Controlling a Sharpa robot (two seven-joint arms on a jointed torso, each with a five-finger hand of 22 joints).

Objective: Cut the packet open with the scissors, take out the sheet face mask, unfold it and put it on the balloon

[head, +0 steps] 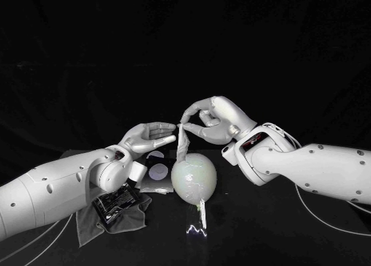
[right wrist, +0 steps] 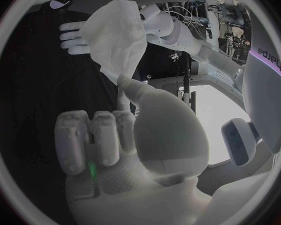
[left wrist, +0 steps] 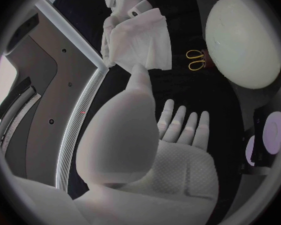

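Note:
The white sheet mask (head: pixel 182 143) hangs as a narrow folded strip just above the pale balloon (head: pixel 194 177), which lies on the black table. My right hand (head: pixel 216 119) pinches the mask's top edge between thumb and finger. My left hand (head: pixel 150 136) reaches in from the side, and its thumb and fingertips (head: pixel 168 132) are just short of the mask's edge. The left wrist view has the mask (left wrist: pixel 137 42) at my left thumb's tip, the balloon (left wrist: pixel 243 40) and the yellow-handled scissors (left wrist: pixel 195 59). The right wrist view has the mask (right wrist: pixel 115 40) in front of my left hand (right wrist: pixel 75 35).
A black packet (head: pixel 118 202) lies on a grey cloth (head: pixel 113 224) under my left forearm. A dark holder with pale round patches (head: pixel 158 166) stands left of the balloon. A small shiny scrap (head: pixel 197 227) lies on the table in front of the balloon.

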